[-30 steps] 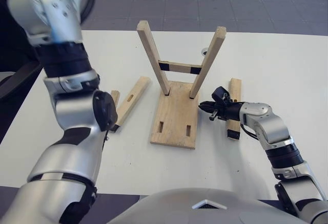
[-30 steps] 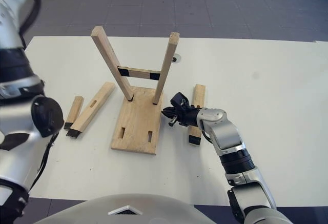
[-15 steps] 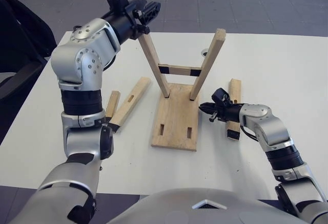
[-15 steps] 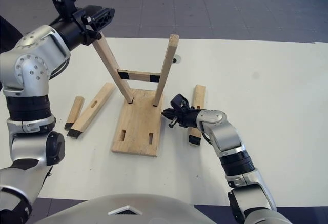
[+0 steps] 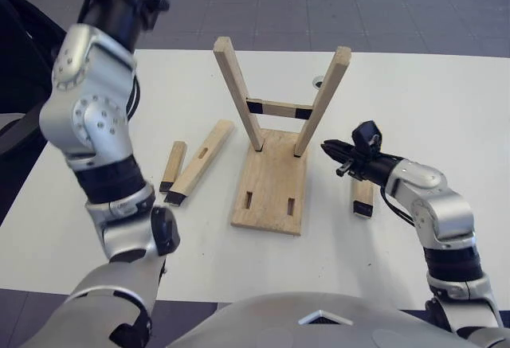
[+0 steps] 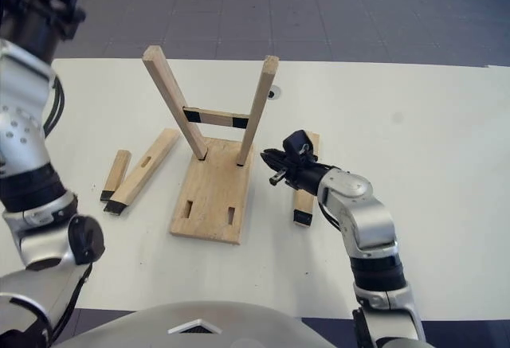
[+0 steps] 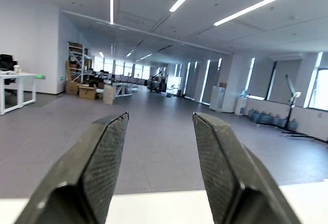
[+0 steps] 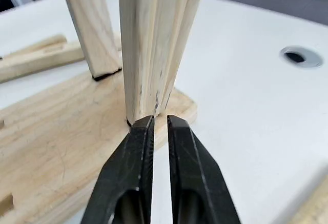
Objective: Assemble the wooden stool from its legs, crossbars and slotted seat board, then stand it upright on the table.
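Wooden slotted seat board (image 5: 269,189) flat on the white worktop (image 5: 446,93), just ahead of the right tool (image 8: 158,124); tool tips nearly together, gripping nothing, close to the foot of the nearer leg (image 5: 323,99). Second leg (image 5: 238,93) beyond, both seated in the board's far slots, crossbar (image 5: 279,109) between. Loose leg (image 5: 362,197) just behind that tool. Left tool (image 7: 160,119) high up, well away from the wood, fingers apart.

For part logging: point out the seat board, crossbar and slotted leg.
seat board (image 5: 269,177): left eye view, bare centre
crossbar (image 5: 279,108): left eye view, pale middle
slotted leg (image 5: 194,173): left eye view, beside slot
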Robot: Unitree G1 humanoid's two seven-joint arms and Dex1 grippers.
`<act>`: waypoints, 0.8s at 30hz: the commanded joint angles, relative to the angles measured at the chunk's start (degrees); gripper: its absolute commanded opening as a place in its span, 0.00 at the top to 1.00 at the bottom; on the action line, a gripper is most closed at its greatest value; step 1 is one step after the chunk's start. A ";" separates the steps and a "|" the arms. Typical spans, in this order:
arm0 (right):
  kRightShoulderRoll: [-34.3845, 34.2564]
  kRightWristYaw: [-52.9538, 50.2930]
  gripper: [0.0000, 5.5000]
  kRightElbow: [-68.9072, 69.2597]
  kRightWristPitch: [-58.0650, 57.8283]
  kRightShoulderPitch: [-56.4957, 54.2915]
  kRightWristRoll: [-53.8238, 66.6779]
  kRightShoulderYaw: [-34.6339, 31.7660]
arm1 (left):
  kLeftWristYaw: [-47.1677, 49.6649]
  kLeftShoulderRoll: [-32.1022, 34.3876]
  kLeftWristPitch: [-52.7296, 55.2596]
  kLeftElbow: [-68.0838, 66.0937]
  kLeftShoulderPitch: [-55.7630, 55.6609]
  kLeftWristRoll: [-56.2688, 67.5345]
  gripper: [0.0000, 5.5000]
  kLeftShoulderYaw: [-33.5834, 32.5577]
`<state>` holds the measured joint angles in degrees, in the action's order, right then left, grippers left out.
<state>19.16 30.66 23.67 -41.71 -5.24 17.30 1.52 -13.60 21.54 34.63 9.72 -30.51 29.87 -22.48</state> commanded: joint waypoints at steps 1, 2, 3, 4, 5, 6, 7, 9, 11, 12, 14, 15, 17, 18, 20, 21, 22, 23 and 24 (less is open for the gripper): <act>-2.43 -9.49 0.92 11.50 -1.18 7.07 -2.77 -2.30 | -5.19 2.38 -3.33 2.85 20.31 -2.90 0.57 -1.98; -2.57 -11.52 0.92 12.79 -0.83 9.59 -4.13 -2.52 | -7.00 2.27 -4.06 3.95 26.09 -3.49 0.57 -1.13; -2.56 -12.73 0.92 13.30 -0.39 11.65 -4.94 -2.67 | -8.16 2.08 -4.11 5.36 30.72 -3.87 0.57 -0.11; -2.22 -13.76 0.92 13.14 0.87 13.69 -6.26 -2.54 | -9.53 1.89 -5.22 6.79 35.05 -4.54 0.57 1.02; -1.94 -14.53 0.92 12.72 2.06 15.08 -7.39 -2.29 | -10.13 1.63 -5.95 7.66 38.31 -5.12 0.57 1.59; -1.81 -15.72 0.92 11.55 3.70 16.11 -8.99 -2.17 | -10.33 1.03 -6.77 7.73 41.62 -5.52 0.57 1.39; -2.12 -16.79 0.92 10.21 4.67 16.53 -10.01 -2.41 | -10.90 1.19 -8.23 7.29 45.23 -6.91 0.57 1.68; -2.47 -17.38 0.92 8.19 5.63 16.30 -10.74 -2.46 | -11.49 1.91 -10.52 5.42 50.40 -9.60 0.57 2.34; -2.32 -16.93 0.92 7.40 5.96 15.78 -10.84 -1.66 | -11.66 2.80 -12.38 2.92 51.78 -12.02 0.57 3.18; -2.23 -16.64 0.92 7.26 5.96 15.61 -10.82 -1.11 | -11.78 3.33 -12.88 1.57 51.69 -13.11 0.57 3.73; -2.14 -16.39 0.92 7.06 5.95 15.26 -10.81 -0.52 | -11.70 3.43 -13.48 -0.61 51.14 -14.02 0.57 4.18; -2.08 -16.23 0.92 6.89 5.85 15.02 -10.71 -0.37 | -11.86 3.58 -13.92 -1.49 50.98 -14.40 0.57 4.51; -1.85 -16.00 0.92 6.66 5.58 14.50 -10.56 -0.44 | -12.01 3.77 -13.75 -2.58 50.56 -14.59 0.57 5.03; -1.74 -15.95 0.92 6.45 5.50 14.24 -10.51 -0.59 | -11.99 3.67 -13.32 -3.25 50.06 -14.22 0.57 5.12; -1.68 -15.91 0.92 6.08 5.43 13.77 -10.52 -0.57 | -12.35 3.52 -12.45 -4.03 49.16 -13.64 0.57 5.73; -1.81 -15.97 0.92 5.93 5.41 13.47 -10.57 -0.38 | -12.55 3.59 -12.11 -4.18 48.65 -13.79 0.57 6.50; -1.94 -16.00 0.92 5.79 5.40 13.18 -10.61 -0.17 | -12.39 3.44 -11.59 -4.22 48.01 -13.75 0.57 6.88; -2.00 -16.00 0.92 5.59 5.45 12.98 -10.70 0.05 | -11.97 3.14 -11.29 -3.72 47.15 -13.49 0.57 6.95; -2.00 -15.97 0.92 5.40 5.55 12.90 -10.77 0.19 | -11.53 2.87 -10.98 -3.28 46.30 -13.07 0.57 6.74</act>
<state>16.89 14.54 29.54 -36.26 8.51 6.85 1.37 -25.67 24.89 21.49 6.93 16.68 16.73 -16.58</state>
